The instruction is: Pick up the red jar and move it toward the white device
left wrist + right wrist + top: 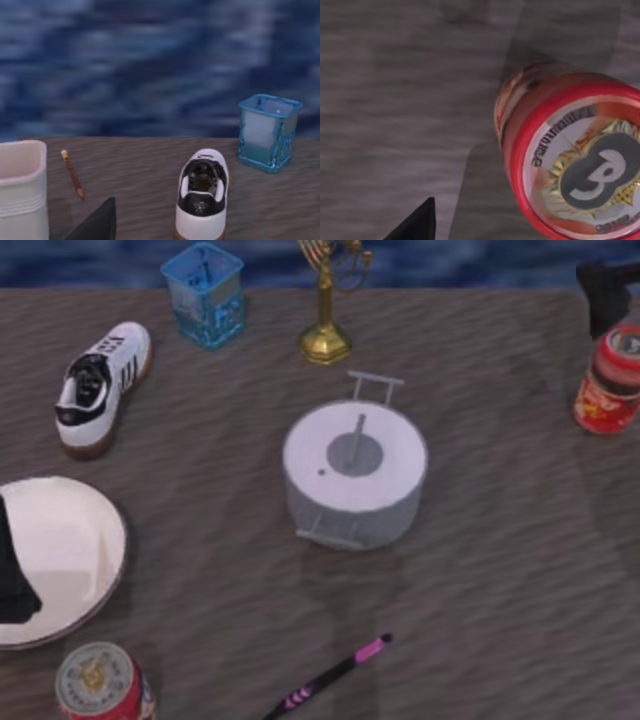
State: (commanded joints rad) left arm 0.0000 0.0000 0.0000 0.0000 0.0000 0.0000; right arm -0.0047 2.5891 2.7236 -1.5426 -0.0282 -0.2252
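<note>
The red jar (570,155) fills the right wrist view, standing on the brown woven desk (500,580) at the top view's right edge, well apart from the central white device (355,472). Right tool (610,290) partly cropped above it; left tool beside the plate (70,560): openness cannot be told for either.
</note>
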